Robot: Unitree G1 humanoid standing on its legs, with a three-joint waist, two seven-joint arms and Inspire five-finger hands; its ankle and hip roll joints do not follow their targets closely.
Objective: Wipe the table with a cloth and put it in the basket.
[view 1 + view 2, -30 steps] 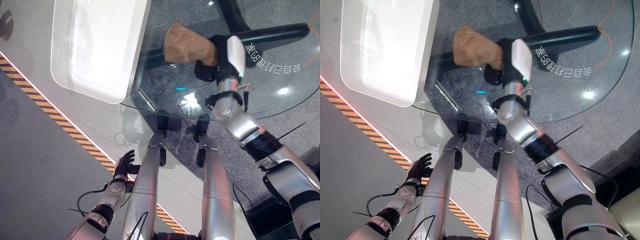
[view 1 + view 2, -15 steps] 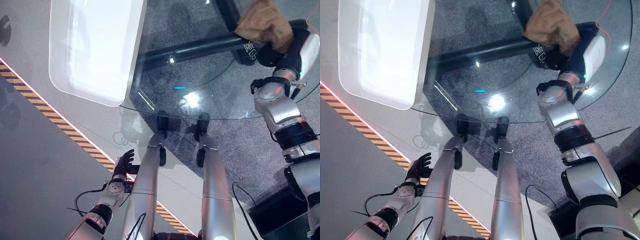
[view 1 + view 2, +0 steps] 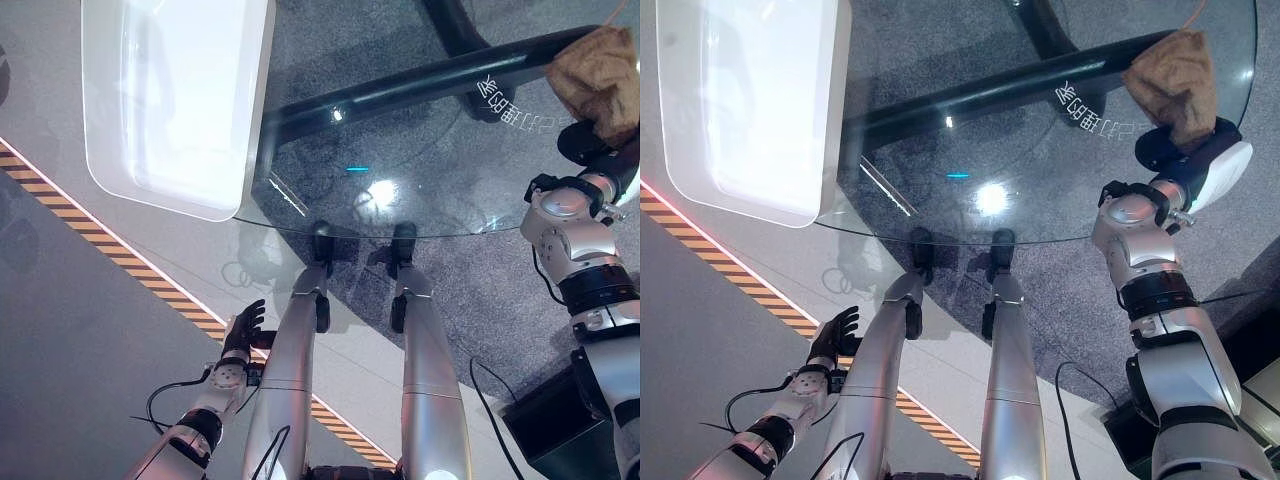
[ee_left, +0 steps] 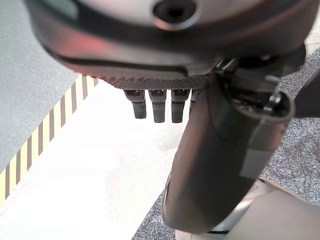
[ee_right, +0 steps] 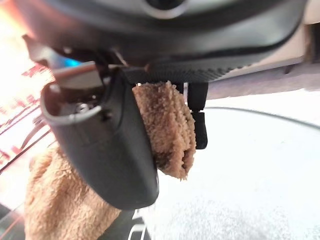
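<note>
At the far right rim of the round glass table (image 3: 970, 130), the right hand (image 3: 1188, 150) grips a brown terry cloth (image 3: 1175, 85); thumb and fingers pinch a fold of it, seen close in the right wrist view (image 5: 167, 127), w/ the rest of the cloth bunched beside the thumb. Cloth's long axis runs roughly from the hand away toward the table's far side, free end pointing out past the fingers, over the glass near the dark table base bar (image 3: 420, 85) that shows through the top. Can't tell if the cloth's lower face touches the glass. Basket: a white, oblong tray-like bin w/ rounded corners (image 3: 105, 170) sits at the table's left, well apart from the cloth; its right edge lies over the glass, inside the rim, exact overlap unclear. Inside looks bare white, nothing to make out in it. Left hand (image 3: 243, 330) hangs low by the robot's left side over the floor, near a yellow-black striped line (image 3: 150, 285); fingers straight and relaxed (image 4: 157, 107), holding nothing.
</note>
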